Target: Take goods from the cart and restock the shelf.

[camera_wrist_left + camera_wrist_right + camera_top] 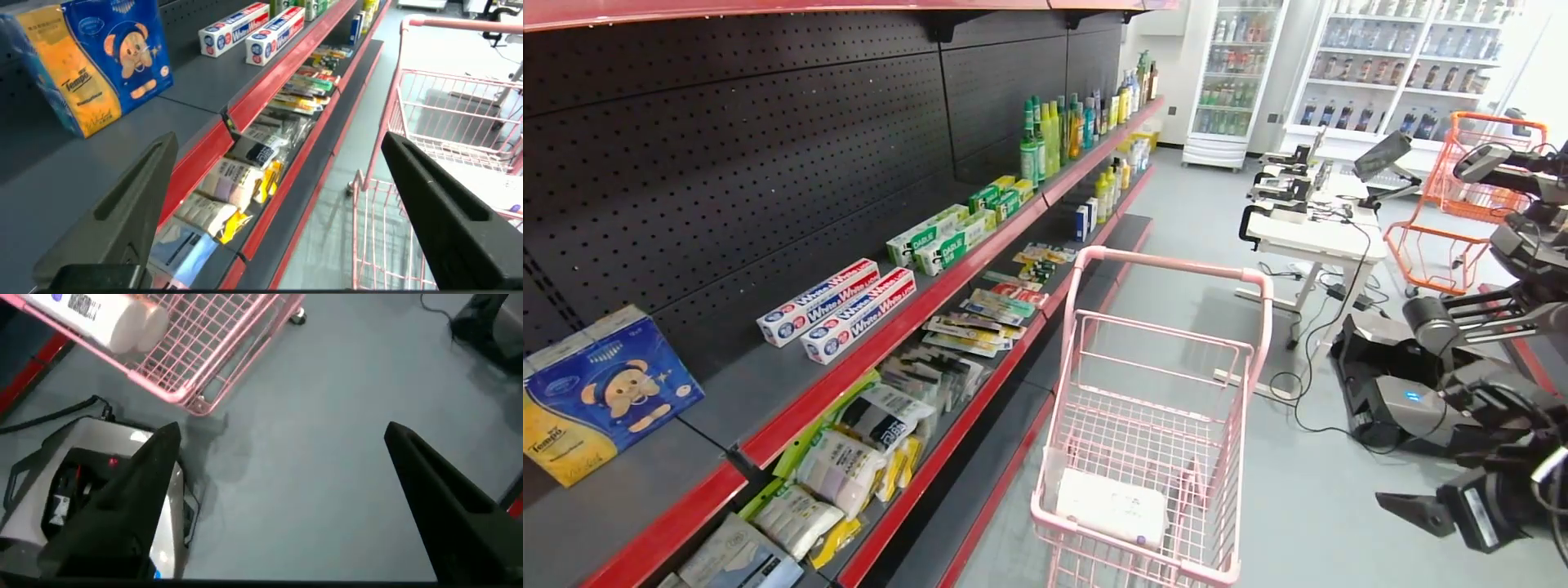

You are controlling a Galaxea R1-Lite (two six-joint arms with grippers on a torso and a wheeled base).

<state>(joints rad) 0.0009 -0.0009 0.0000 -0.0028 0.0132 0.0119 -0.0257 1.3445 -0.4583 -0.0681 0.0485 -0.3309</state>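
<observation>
A pink cart (pixel 1168 265) stands in the aisle beside the black-and-red shelf (pixel 890 331). In its basket lies a white wrapped pack (pixel 1111 506), whose end shows in the right wrist view (pixel 106 314). On the shelf sit a blue-and-yellow tissue pack (pixel 605 392) and several toothpaste boxes (pixel 837 306). My left gripper (pixel 278 147) hangs open and holds nothing, between the shelf's lower tiers and the cart (pixel 458 82), with the tissue pack (pixel 98 57) off to one side. Open too, my right gripper (pixel 282 433) is over bare floor to the cart's right; one of its fingers (pixel 1413 506) points toward the cart.
Lower shelf tiers hold bagged goods (pixel 849 457) and flat packets (pixel 980 318). Bottles (pixel 1054 135) line the shelf farther along. A white table (pixel 1315 233) with trailing cables, a dark machine (pixel 1405 392) and an orange cart (pixel 1470 188) stand to the right. Grey floor (pixel 1307 506) lies open beside the cart.
</observation>
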